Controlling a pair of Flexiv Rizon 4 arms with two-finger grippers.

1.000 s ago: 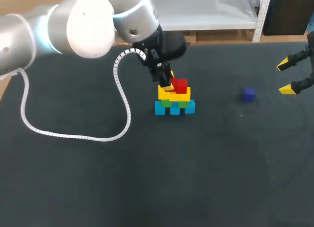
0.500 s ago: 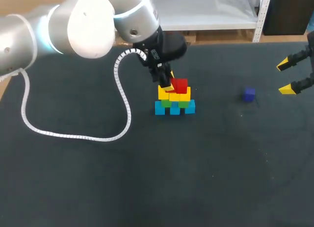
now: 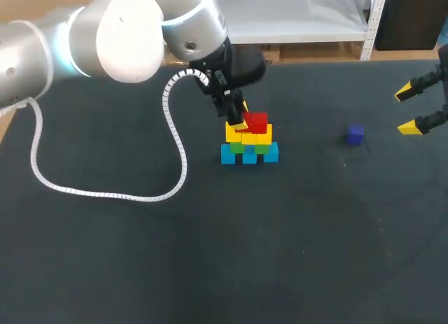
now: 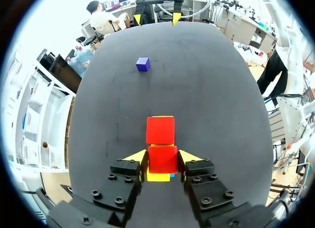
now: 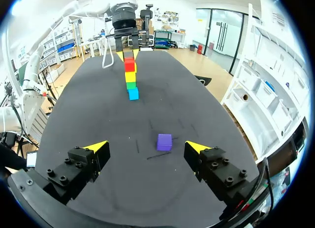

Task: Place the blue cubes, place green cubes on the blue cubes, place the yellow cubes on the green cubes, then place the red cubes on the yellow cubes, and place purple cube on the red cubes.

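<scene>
Clamping one red cube [image 4: 162, 159] from two sides, the left gripper [image 3: 238, 118] stands over the near end of the stack, its yellow tips pressed flat against the cube's opposite faces. In the left wrist view that cube sits level with, and touching or nearly touching, a second red cube [image 4: 160, 130] just ahead of the fingers, so the red pair lines up along the direction the gripper looks. Under them the yellow cubes [image 3: 249, 136], green cubes [image 3: 238, 148] and blue cubes [image 3: 249, 155] are in place, which suggests the red layer needs only a release. The next move turns on the purple cube [image 3: 355, 134]. It lies alone on the dark table [image 3: 210, 254], well apart from the stack on the right arm's side, far nearer that arm than the left one. The right gripper [image 5: 146, 147] hangs with its fingers spread wide and nothing in them, and its wrist view shows the purple cube just ahead, roughly centred between the two tips, with the stack straight beyond it. The cube is small, square-edged and uniformly purple, with no long axis, and it appears slightly turned relative to the fingers.
</scene>
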